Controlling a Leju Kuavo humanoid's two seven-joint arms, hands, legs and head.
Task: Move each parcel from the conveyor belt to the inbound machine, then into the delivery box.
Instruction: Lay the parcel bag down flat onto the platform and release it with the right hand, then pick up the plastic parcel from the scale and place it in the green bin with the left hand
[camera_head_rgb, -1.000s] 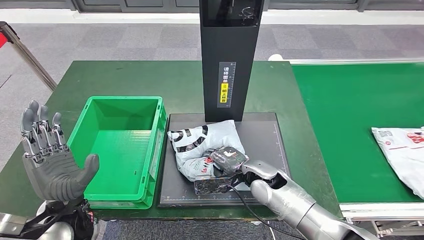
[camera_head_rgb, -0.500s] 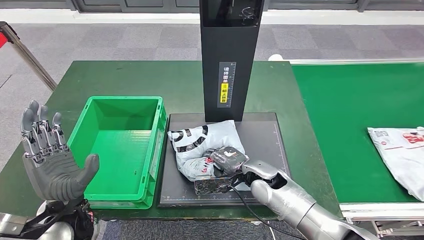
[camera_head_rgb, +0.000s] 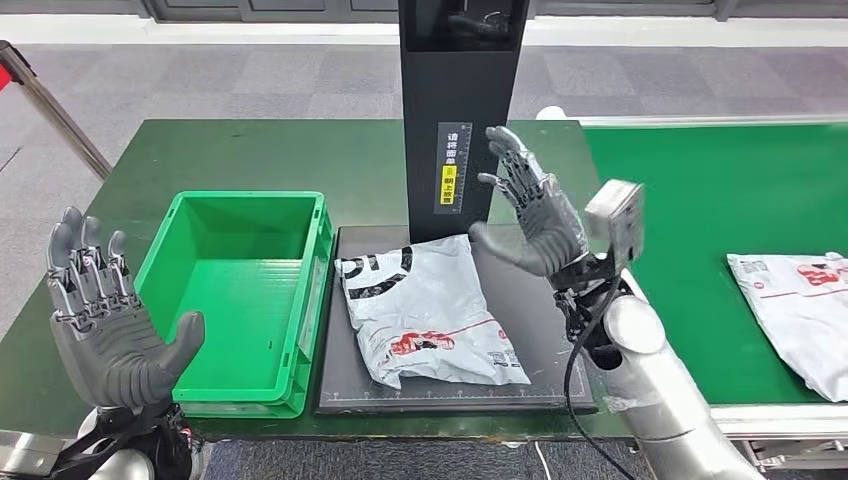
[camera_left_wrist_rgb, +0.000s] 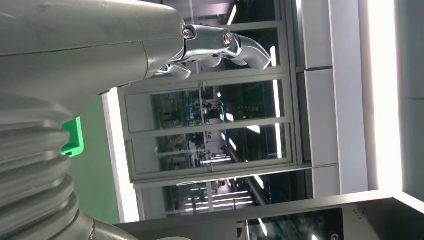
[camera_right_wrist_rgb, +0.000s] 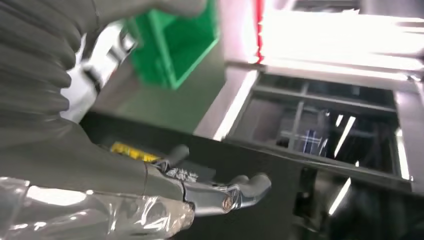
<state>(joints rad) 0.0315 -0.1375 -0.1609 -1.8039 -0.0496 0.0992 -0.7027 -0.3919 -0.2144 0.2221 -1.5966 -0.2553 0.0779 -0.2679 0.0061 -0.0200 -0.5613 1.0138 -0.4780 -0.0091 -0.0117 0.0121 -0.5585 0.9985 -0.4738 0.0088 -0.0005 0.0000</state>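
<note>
Right hand (camera_head_rgb: 530, 215) raised, fingers spread, holding nothing, above grey parcel (camera_head_rgb: 430, 310) flat on scanner plate (camera_head_rgb: 545, 300), left hand (camera_head_rgb: 105, 320) spread wide beside green box (camera_head_rgb: 240, 290)

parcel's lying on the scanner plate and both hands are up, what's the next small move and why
Probably reach the left hand toward the parcel. It lies flat on the black plate, the open right hand is raised clear of it, and the green box beside it holds nothing yet.

The left robot hand (camera_left_wrist_rgb: 150, 47) holds nothing, fingers (camera_left_wrist_rgb: 240, 45) stretched toward glass doors (camera_left_wrist_rgb: 210, 135); a green box (camera_left_wrist_rgb: 72, 137) corner peeks beside it.
</note>
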